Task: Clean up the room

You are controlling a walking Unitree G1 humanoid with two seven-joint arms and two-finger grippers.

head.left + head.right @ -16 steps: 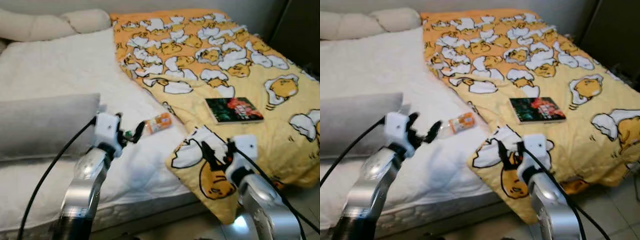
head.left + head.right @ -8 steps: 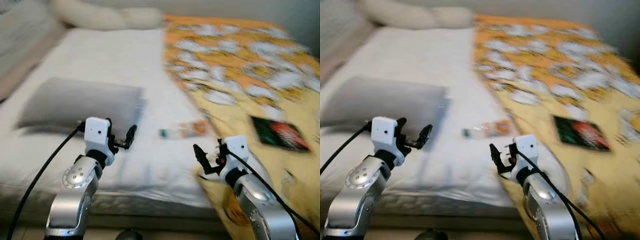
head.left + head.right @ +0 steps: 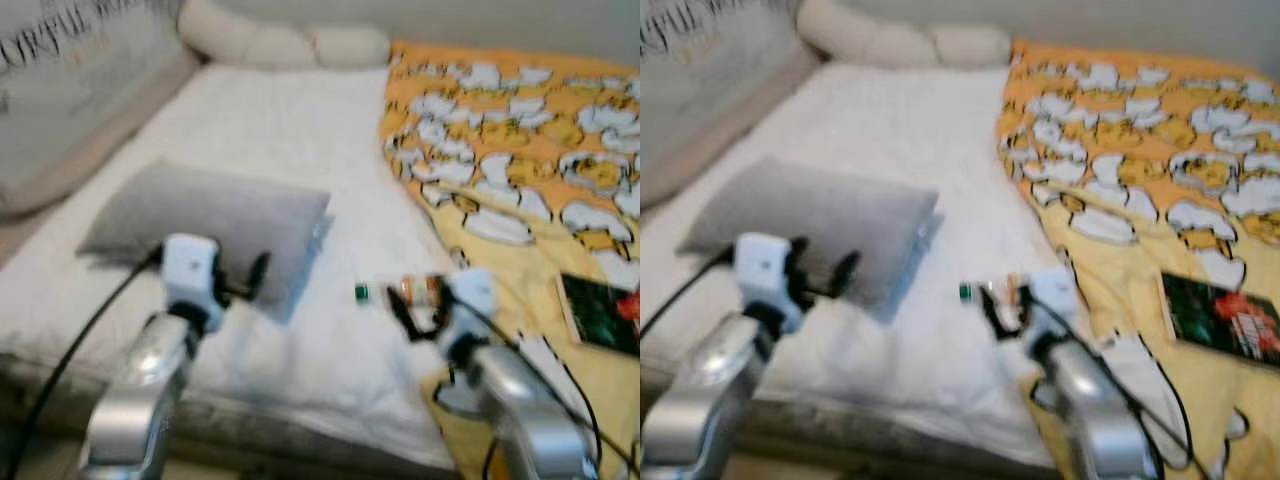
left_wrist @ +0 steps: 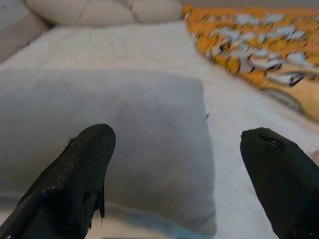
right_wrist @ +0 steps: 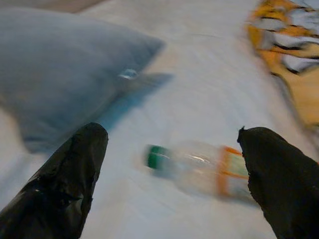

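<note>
Your bottle (image 5: pixel 199 169) lies on its side on the white bed (image 3: pixel 290 140), green cap toward the grey pillow (image 3: pixel 210 215), just beside the edge of the yellow blanket (image 3: pixel 520 130). Your right gripper (image 5: pixel 172 189) is held short of it with jaws released, not touching. Your left gripper (image 4: pixel 174 184) hangs before the pillow, jaws spread apart. A book (image 3: pixel 600 312) rests on the blanket.

I have both silver arms raised in front of me, forearms angled up and forward. My left gripper (image 4: pixel 174 174) points ahead with its two black fingers spread wide. My right gripper (image 5: pixel 174 174) is held out at about the same height, fingers also spread wide.
</note>
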